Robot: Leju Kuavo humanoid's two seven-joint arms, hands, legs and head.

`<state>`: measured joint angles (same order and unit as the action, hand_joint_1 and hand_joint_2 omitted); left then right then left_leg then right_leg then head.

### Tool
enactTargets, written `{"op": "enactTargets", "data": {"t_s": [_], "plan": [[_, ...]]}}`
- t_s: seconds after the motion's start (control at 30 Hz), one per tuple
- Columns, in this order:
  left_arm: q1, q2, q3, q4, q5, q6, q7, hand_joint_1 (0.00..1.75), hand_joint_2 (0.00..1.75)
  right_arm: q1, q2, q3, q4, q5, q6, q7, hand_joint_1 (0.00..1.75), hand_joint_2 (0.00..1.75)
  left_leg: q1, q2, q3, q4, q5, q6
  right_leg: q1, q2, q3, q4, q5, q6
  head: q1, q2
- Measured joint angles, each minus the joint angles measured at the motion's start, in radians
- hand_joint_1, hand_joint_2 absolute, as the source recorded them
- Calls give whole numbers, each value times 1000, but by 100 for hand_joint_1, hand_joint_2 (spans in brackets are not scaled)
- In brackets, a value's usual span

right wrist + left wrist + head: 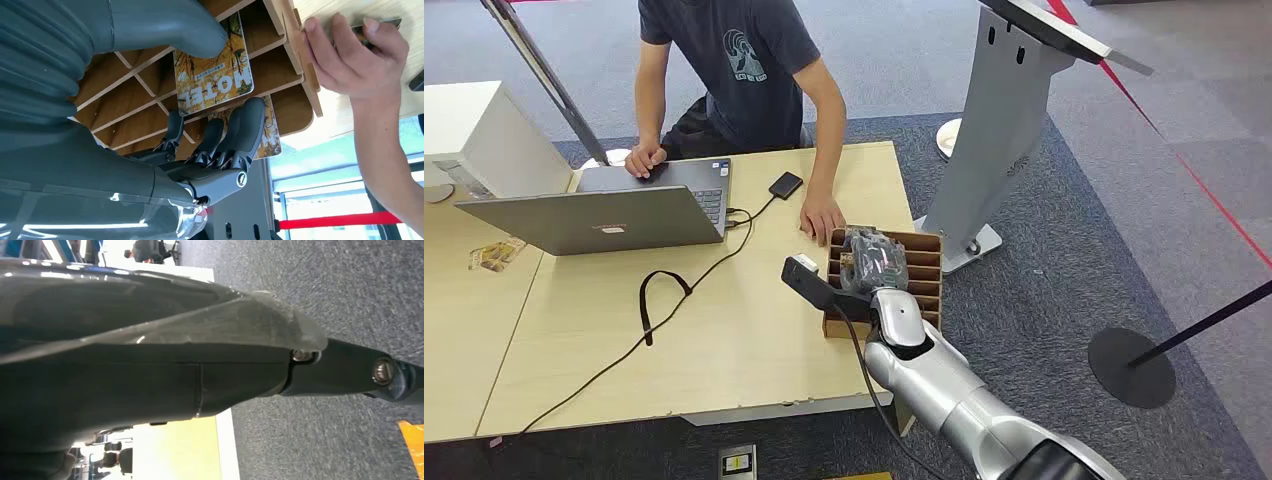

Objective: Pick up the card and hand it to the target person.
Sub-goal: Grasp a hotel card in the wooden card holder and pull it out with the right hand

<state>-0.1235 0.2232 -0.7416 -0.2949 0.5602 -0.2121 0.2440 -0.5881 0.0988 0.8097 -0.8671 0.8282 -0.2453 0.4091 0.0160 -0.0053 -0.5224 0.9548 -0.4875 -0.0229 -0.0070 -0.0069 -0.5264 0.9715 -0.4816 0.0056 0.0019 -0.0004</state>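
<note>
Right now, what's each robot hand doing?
Left robot hand: cannot be told.
Right robot hand: pinching the card in the slotted box.

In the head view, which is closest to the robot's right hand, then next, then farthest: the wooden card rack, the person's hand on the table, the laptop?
1. Wooden card rack: right under the right hand, at the table's right edge.
2. Person's hand: just beyond the rack, resting on the table.
3. Laptop: far off on the table's left side.
</note>
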Motion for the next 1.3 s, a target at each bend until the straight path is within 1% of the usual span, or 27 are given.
{"op": "enactTargets", "data": {"t_s": [0.17,0.4,0.5,0.63,0.73,1.3], "plan": [[-2,0,0,0,-2,0,4,0,0,0,-4,-7,0,5,-1,0,78,175,0,0,0,0,0,0,0,0,0,0,0,0,0,0],[-8,0,0,0,-11,-2,8,0,0,0,-11,-19,0,9,-6,0,86,175,0,0,0,0,0,0,0,0,0,0,0,0,0,0],[-13,0,0,0,-16,-3,12,0,0,1,-15,-24,-2,10,-9,2,95,175,0,0,0,0,0,0,0,0,0,0,0,0,0,0],[-18,0,0,0,-18,-3,15,0,0,1,-20,-32,-5,11,-14,4,114,175,0,0,0,0,0,0,0,0,0,0,0,0,0,0],[-19,0,0,0,-20,-3,15,0,0,1,-21,-39,-6,11,-18,4,124,175,0,0,0,0,0,0,0,0,0,0,0,0,0,0],[-22,-1,0,0,-30,-2,12,0,0,5,-28,-48,-15,12,-19,2,133,175,0,0,0,0,0,0,0,0,0,0,0,0,0,0]]}}
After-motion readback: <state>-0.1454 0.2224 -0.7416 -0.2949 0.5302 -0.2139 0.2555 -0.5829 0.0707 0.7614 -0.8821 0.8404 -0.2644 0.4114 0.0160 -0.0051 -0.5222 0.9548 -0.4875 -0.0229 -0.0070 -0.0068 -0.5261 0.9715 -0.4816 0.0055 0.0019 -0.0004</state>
